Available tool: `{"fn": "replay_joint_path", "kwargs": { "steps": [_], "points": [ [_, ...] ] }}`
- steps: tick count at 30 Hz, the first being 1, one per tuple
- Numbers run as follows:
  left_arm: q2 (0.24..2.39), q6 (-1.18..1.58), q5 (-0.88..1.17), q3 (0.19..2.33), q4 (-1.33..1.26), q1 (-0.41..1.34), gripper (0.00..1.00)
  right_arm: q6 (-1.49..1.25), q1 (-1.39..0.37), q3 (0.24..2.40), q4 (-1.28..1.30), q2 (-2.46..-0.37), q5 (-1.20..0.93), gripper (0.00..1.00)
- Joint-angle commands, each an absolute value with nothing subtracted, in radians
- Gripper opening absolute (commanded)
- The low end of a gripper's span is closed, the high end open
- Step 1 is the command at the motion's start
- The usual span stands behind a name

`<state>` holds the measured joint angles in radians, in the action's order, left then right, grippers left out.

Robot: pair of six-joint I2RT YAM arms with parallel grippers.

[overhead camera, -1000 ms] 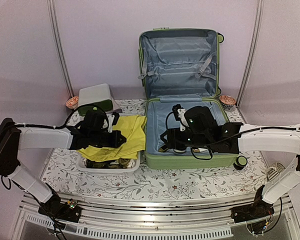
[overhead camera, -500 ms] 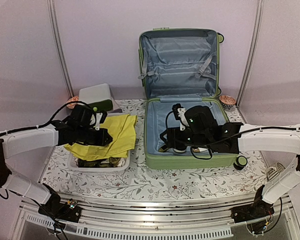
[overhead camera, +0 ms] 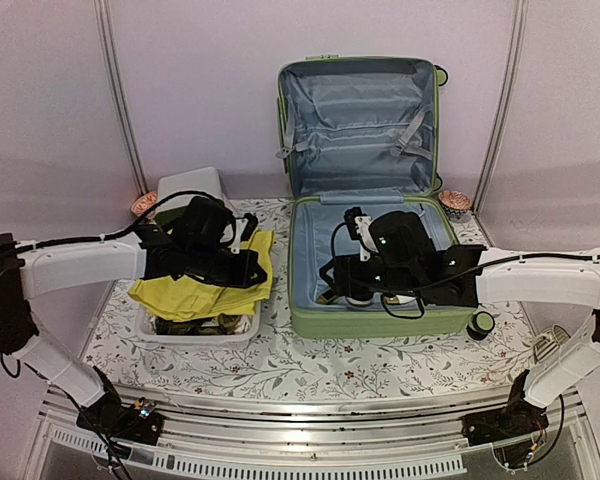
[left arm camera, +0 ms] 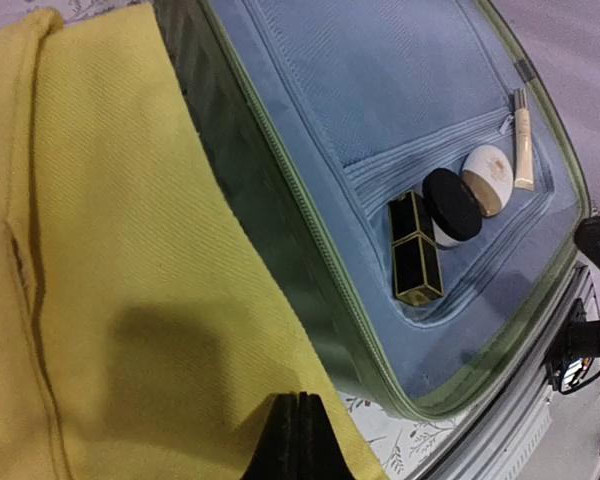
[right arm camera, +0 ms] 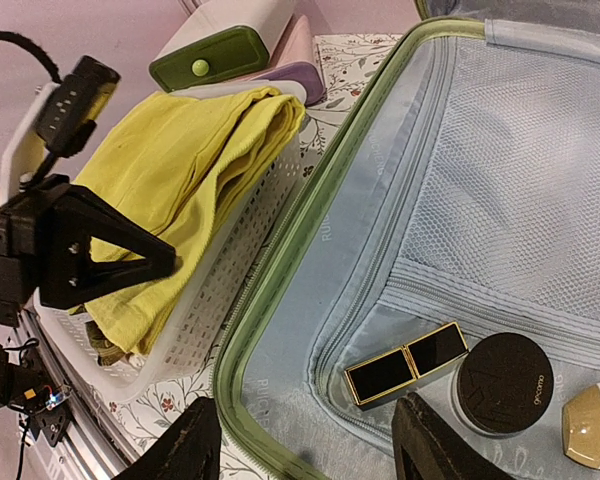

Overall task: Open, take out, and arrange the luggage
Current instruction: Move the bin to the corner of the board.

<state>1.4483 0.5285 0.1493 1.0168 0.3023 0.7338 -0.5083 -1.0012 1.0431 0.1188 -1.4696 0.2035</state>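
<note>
The luggage point(overhead camera: 310, 322) lies open, its lid point(overhead camera: 360, 110) upright against the back wall. In its grey-blue base lie a black-and-gold case point(right arm camera: 405, 365), a black round jar point(right arm camera: 505, 385), a beige compact point(left arm camera: 488, 178) and a slim tube point(left arm camera: 523, 140). My right gripper point(right arm camera: 305, 425) hangs open just above the case, touching nothing. My left gripper point(left arm camera: 298, 400) is shut with nothing between its fingers. It hovers over the folded yellow cloth point(left arm camera: 130, 250), close to the luggage's left wall point(left arm camera: 280, 250). In the top view the left gripper point(overhead camera: 248, 268) sits above the cloth's right edge.
The yellow cloth point(overhead camera: 195, 295) rests in a white perforated basket point(overhead camera: 195, 333) left of the luggage. A white-and-green drawer box point(overhead camera: 192, 190) stands behind the basket. Small bowls point(overhead camera: 143, 204) point(overhead camera: 454, 200) sit at the back. A black wheel point(overhead camera: 480, 323) sticks out at the luggage's front right.
The basket with the yellow cloth has shifted a little left. My left gripper swung left, then back right toward the luggage. The right arm has not moved.
</note>
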Motion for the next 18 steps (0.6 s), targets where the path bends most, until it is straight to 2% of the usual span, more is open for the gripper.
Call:
{"fn": "replay_joint_path", "kwargs": {
  "steps": [1, 7, 12, 18],
  "points": [
    [1.542, 0.603, 0.071, 1.096, 0.397, 0.798, 0.00, -0.506, -0.997, 1.050, 0.110, -1.458, 0.209, 0.61],
    [1.690, 0.647, 0.006, 1.175, 0.439, 0.841, 0.00, -0.511, -0.999, 1.049, 0.109, -1.458, 0.209, 0.61],
    [1.829, 0.654, -0.195, 1.268, 0.630, 0.837, 0.00, -0.509, -0.998, 1.038, 0.109, -1.444, 0.216, 0.61],
    [1.822, 0.638, -0.329, 1.263, 0.755, 0.827, 0.00, -0.507, -0.998, 1.024, 0.110, -1.433, 0.230, 0.61]
  ]
}}
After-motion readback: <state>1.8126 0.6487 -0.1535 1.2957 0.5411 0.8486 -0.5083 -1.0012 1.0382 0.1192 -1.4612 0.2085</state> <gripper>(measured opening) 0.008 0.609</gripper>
